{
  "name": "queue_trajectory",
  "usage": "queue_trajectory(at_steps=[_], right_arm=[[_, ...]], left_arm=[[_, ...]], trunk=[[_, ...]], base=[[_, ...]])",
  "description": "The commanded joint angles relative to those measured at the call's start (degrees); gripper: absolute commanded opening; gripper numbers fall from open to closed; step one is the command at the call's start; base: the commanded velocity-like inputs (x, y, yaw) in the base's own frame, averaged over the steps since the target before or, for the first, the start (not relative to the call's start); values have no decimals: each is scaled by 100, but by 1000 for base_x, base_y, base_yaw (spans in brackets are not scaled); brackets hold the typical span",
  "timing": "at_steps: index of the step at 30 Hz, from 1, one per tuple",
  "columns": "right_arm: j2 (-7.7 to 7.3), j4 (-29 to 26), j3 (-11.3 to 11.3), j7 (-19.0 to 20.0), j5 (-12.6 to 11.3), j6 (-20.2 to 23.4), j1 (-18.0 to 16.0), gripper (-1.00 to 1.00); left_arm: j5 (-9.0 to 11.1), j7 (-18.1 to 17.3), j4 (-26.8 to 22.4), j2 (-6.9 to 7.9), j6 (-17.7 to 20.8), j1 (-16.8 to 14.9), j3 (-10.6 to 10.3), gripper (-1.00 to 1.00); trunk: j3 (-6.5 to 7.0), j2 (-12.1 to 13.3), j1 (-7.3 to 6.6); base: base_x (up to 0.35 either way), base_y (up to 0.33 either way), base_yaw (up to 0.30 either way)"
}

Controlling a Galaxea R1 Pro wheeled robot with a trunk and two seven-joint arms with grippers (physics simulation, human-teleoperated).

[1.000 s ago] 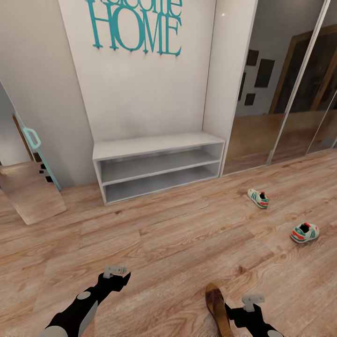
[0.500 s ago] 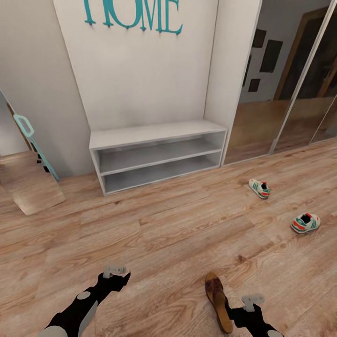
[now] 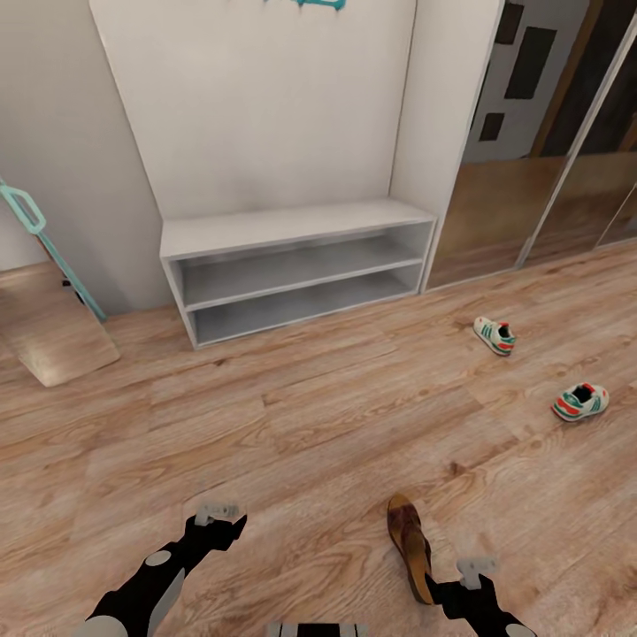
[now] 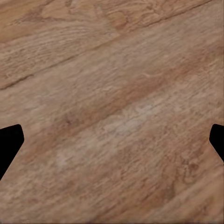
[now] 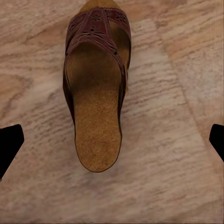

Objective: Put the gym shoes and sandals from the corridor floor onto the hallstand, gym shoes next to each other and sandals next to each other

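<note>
Sandal [image 5: 95, 93]: flat on floor [image 3: 310, 425], near right.
Sneakers [image 3: 494, 336] [image 3: 580, 402]: far right, apart.
Left gripper [image 4: 112, 140]: released, over bare planks.
Right gripper [image 5: 112, 140]: released, above sandal.

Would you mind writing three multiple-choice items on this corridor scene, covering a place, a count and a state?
1. Where does the brown sandal lie?
A. On the bench top
B. On the corridor floor by the right end effector
C. In the lower shelf slot

2. How many gym shoes are in the head view?
A. One
B. Two
C. Four

3. How is the left end effector?
A. Open over bare floor
B. Shut on a shoe
C. Shut on a sandal

Answers:
1 B: the sandal rests on planks beneath the right wrist camera.
2 B: one gym shoe and another gym shoe lie apart on the floor.
3 A: the left fingertips stand wide apart, with wood between.
</note>
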Motion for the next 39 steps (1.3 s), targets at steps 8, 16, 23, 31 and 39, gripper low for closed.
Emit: queue_trajectory(at_steps=[8, 16, 23, 31, 39], right_arm=[[1, 4, 0, 20, -7, -18, -4, 100], [0, 5, -18, 18, -7, -18, -3, 100], [-2, 4, -22, 18, -7, -18, -2, 100], [0, 4, 12, 27, -7, -17, -2, 100], [-3, -7, 18, 35, -4, -18, -2, 100]], left_arm=[[3, -20, -105, 12, -7, -3, 0, 100], [4, -295, -1612, -3, 602, 15, -13, 100], [2, -420, -2366, -6, 1137, 21, -10, 100], [2, -463, -2906, -7, 1360, 24, -17, 100], [8, -477, -2892, -52, 1348, 23, -7, 100]], trunk=[[-252, -13, 19], [-423, -22, 37], [-425, -22, 37], [-425, -22, 37], [-425, -22, 37]], base=[[0, 0, 0], [0, 0, 0], [0, 0, 0], [0, 0, 0], [0, 0, 0]])
